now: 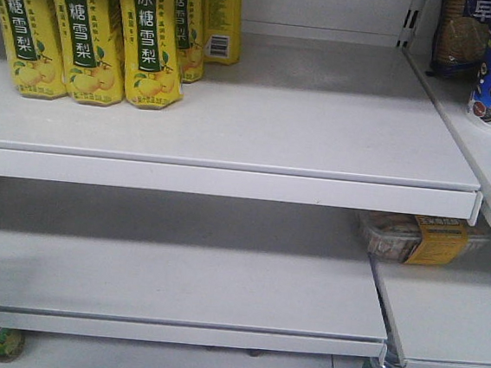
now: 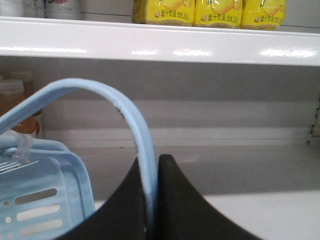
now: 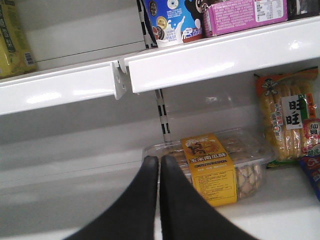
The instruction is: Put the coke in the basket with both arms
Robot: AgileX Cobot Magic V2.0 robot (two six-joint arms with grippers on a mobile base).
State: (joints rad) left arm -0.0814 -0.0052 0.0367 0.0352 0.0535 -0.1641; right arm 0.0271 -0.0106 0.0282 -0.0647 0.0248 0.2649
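Holding the basket (image 2: 42, 200) by its thin hoop handle (image 2: 127, 120), the left tool (image 2: 151, 200) is pinching that handle between its two black fingers, with almost no gap around it. The basket is hanging at the left side of the left wrist view, in front of the lower shelf (image 2: 260, 200). To do this step well, I judge that the left arm should be keeping the basket level and quiet, with its mouth free, while the right arm is searching for the coke. The right tool (image 3: 159, 200) is closed, its fingers are touching, and it is gripping nothing; it is pointing toward the biscuit box (image 3: 220, 167) on the right part of the shelf. No coke can is showing clearly in any view. Some bottles under the lowest shelf (image 1: 173, 299) are cut off and too small to name. The inside of the basket is mostly hidden.
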